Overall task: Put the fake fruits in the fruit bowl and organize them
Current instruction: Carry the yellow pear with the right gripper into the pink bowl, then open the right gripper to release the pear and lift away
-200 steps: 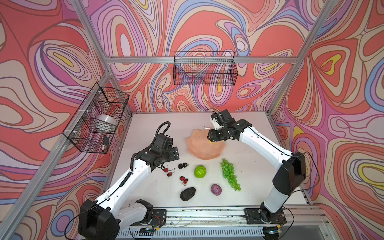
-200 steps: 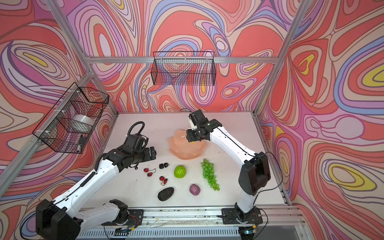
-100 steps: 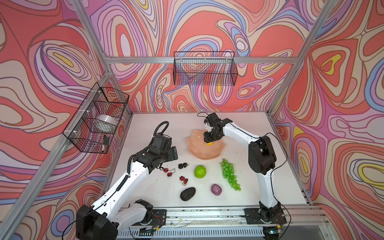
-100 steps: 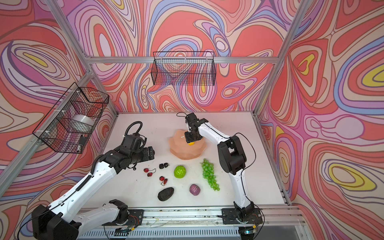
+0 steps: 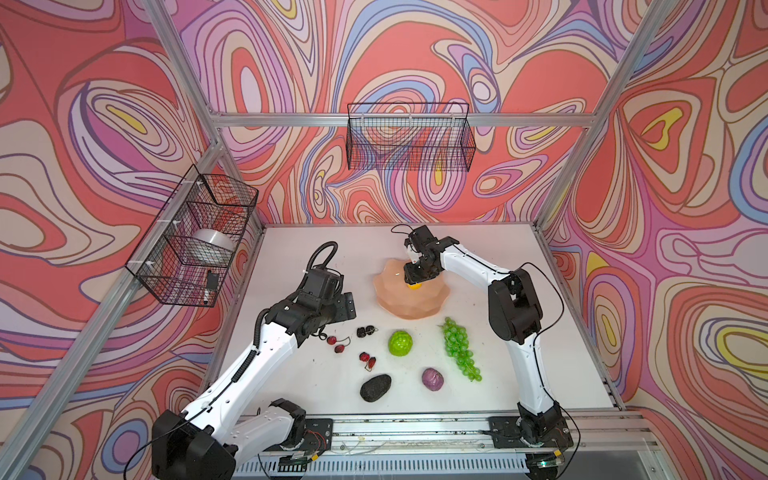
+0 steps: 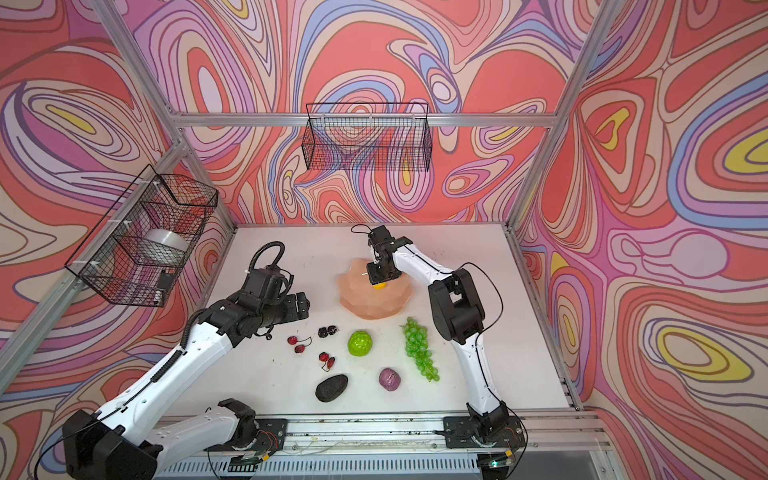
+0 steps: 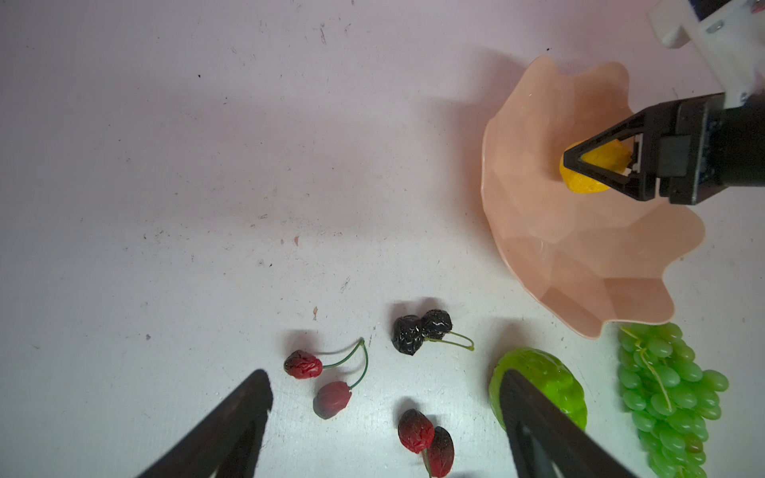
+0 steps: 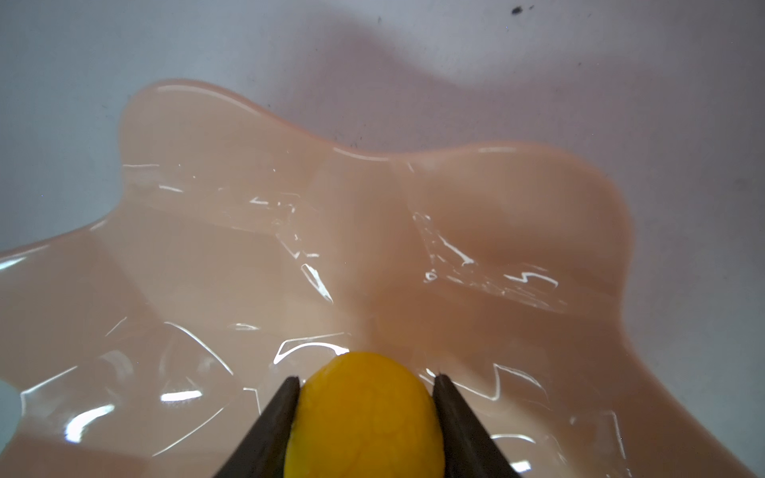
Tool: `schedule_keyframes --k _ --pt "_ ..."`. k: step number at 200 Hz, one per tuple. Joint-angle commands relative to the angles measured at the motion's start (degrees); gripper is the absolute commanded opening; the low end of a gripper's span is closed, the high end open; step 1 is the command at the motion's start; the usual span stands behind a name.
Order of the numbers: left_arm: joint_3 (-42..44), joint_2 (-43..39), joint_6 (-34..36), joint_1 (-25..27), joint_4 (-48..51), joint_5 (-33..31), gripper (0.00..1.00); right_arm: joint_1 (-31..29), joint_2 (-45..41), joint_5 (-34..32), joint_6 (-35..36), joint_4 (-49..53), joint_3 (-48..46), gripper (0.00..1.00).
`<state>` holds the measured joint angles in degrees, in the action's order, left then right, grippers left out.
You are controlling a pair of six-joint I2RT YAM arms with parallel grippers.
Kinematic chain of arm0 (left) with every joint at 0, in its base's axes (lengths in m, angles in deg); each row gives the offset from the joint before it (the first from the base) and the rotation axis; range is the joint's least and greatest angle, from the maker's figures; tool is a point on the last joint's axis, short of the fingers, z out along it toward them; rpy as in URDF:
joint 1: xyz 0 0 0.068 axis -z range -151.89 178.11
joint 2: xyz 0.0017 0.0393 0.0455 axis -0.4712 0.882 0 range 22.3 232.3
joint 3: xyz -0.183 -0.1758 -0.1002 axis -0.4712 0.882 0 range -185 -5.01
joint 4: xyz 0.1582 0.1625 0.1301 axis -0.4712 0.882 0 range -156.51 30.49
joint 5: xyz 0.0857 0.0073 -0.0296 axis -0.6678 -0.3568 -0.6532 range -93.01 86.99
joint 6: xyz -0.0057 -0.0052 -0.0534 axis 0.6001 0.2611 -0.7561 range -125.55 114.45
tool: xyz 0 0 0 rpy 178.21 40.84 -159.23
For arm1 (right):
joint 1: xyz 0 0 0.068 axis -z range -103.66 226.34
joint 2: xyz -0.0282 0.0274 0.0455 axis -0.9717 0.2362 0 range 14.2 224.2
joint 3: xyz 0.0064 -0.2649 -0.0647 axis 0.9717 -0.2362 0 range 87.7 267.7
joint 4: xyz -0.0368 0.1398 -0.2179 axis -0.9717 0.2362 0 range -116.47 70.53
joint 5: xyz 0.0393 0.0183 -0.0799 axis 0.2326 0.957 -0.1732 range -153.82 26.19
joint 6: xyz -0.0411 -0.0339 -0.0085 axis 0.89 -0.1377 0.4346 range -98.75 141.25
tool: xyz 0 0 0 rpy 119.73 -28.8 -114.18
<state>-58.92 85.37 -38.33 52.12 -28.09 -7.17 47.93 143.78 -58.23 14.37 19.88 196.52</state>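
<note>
- Step in hand: first drop-off. Our right gripper (image 8: 366,383) pinches the yellow lemon (image 8: 364,418) from both sides, over the inside of the fruit bowl (image 5: 399,309).
- The bowl sits mid-tabletop (image 5: 353,241), toward the far side.
- We can't tell whether the lemon touches the bowl floor. In the left wrist view it looks low, inside the rim.
- Our left gripper (image 7: 383,383) is spread and empty, hovering left of the bowl, over the cherries.
- We see nothing else in the bowl.
- Loose on the near side of the bowl:
  - black cherry pair (image 5: 365,331)
  - two red cherry pairs (image 5: 336,344)
  - bumpy green ball (image 5: 400,343)
  - grape bunch (image 5: 459,348), to the right
  - avocado (image 5: 375,387) and purple ball (image 5: 432,378), nearest
- Our read: barely started, one of eight pieces at the bowl.
- Next move: we open the right gripper low, then lift straight up, clear of the wavy rim. The lemon is round and may roll on the facets.
- After that, the left gripper is best placed for the cherries. They are small with thin stems, so we'd pinch the fruit, not the stem.
</note>
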Motion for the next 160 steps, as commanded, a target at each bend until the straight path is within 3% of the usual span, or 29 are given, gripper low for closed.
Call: schedule_keyframes --k 1,46,121,160 --pt "-1.63 -0.58 0.38 0.08 2.20 -0.92 0.86 0.24 1.76 -0.47 0.88 0.92 1.78 0.48" --pt "-0.41 -1.20 -0.43 0.09 1.40 -1.33 0.88 0.26 2.21 -0.68 1.56 1.98 3.03 0.63" --pt "-0.59 -2.25 -0.52 0.08 2.37 -3.33 0.89 0.17 0.32 -0.43 2.46 2.87 3.57 0.72" --pt "-2.25 2.52 0.85 0.08 2.62 4.55 0.91 0.12 -3.48 -1.87 3.94 5.55 7.09 0.74"
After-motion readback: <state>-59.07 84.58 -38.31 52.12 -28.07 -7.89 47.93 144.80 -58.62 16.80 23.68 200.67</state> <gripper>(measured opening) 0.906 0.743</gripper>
